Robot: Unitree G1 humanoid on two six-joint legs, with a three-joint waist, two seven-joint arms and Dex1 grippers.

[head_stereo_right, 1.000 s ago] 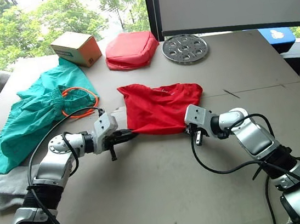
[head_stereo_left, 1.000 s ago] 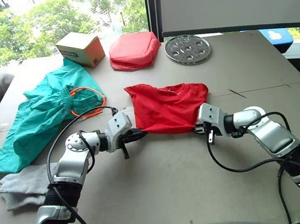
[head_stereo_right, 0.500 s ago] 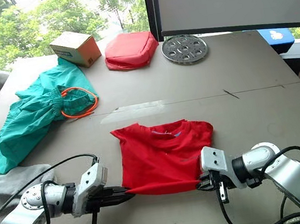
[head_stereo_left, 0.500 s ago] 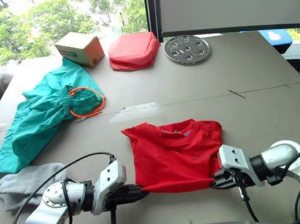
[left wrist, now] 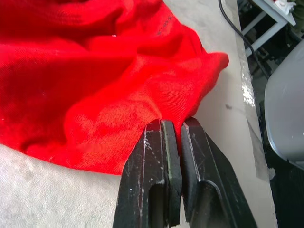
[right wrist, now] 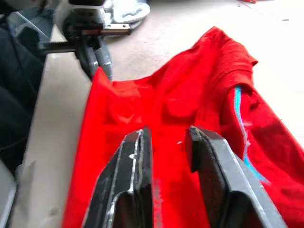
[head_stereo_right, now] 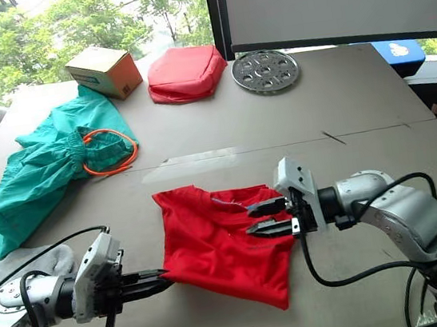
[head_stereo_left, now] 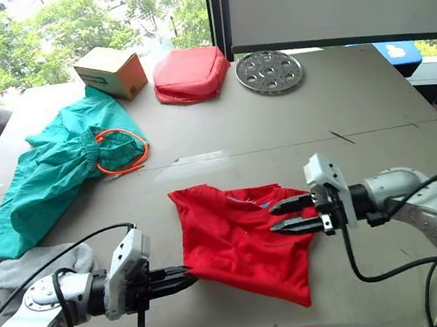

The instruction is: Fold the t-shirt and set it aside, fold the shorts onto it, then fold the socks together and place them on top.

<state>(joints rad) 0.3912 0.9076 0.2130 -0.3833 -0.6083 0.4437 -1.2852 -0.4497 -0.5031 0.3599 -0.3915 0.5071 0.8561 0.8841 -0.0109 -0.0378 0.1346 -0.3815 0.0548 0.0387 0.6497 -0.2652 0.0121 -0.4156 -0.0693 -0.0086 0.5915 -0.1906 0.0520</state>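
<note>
The left gripper (head_stereo_left: 187,277) is clamped on the near left edge of the t-shirt (head_stereo_left: 240,237), which lies crumpled on the table (head_stereo_left: 224,142). The right gripper (head_stereo_left: 283,214) is parted, hovering above the t-shirt, holding nothing.

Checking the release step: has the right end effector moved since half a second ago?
Yes. The right end effector, now open, has let go of the t-shirt hem and hovers over the shirt's middle, farther from the near table edge.
</note>
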